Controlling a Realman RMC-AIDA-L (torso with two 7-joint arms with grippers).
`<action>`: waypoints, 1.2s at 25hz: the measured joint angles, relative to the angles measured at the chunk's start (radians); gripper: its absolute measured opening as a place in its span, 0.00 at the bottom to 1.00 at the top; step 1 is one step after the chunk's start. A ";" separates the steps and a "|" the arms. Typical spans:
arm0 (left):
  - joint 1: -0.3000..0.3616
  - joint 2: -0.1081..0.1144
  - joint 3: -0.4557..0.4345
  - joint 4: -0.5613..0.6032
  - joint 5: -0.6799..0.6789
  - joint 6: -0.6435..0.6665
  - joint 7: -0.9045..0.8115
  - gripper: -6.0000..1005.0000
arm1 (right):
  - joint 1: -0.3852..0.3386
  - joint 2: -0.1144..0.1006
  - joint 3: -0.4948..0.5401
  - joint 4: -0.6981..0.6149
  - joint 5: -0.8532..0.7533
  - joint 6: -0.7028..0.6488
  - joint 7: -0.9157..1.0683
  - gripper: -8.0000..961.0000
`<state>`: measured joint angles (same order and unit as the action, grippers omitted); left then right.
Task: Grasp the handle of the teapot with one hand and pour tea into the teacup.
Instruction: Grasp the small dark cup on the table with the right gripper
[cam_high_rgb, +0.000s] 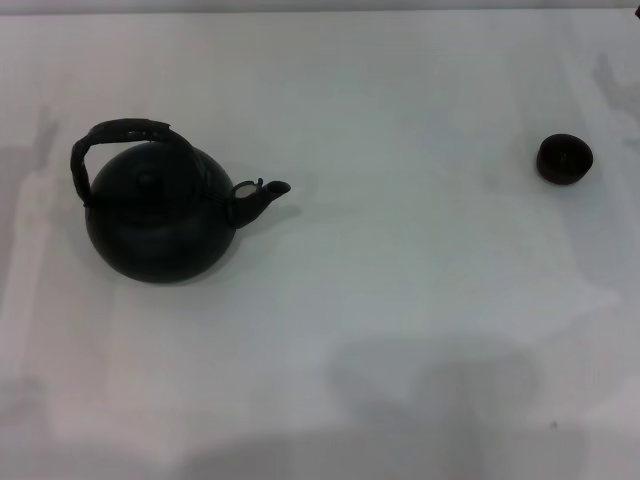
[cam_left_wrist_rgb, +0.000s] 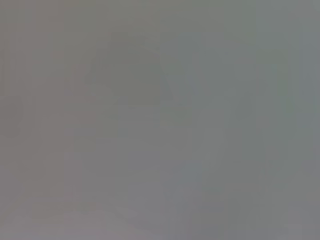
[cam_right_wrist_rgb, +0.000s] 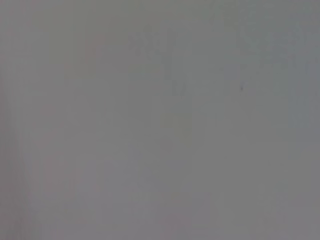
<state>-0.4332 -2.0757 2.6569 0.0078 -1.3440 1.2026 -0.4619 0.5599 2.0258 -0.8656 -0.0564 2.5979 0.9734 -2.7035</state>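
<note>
The black teapot (cam_high_rgb: 160, 220) stands on the white table (cam_high_rgb: 400, 300) at the left in the head view. Its short spout (cam_high_rgb: 268, 193) points right toward the teacup. Its dark arched handle (cam_high_rgb: 125, 135) stands upright over the lid, with a wrapped middle section. The small dark teacup (cam_high_rgb: 565, 158) sits far to the right, well apart from the teapot. Neither gripper shows in any view. Both wrist views show only plain grey surface.
A tiny dark speck (cam_high_rgb: 553, 425) lies on the table at the lower right. Soft shadows fall on the table near its front edge and left side.
</note>
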 joint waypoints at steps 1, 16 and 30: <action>0.005 0.000 0.000 0.002 0.000 0.006 -0.001 0.87 | 0.003 0.000 -0.002 -0.003 0.000 -0.003 0.001 0.88; 0.043 -0.002 -0.002 0.028 0.001 0.050 -0.015 0.87 | 0.032 -0.016 -0.267 -0.141 -0.013 -0.061 0.289 0.88; 0.048 0.002 -0.009 0.047 -0.008 0.063 -0.015 0.87 | 0.051 -0.165 -0.410 -0.532 -0.813 -0.034 1.111 0.88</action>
<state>-0.3855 -2.0738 2.6476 0.0551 -1.3523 1.2656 -0.4771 0.6112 1.8606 -1.2753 -0.5884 1.7850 0.9398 -1.5922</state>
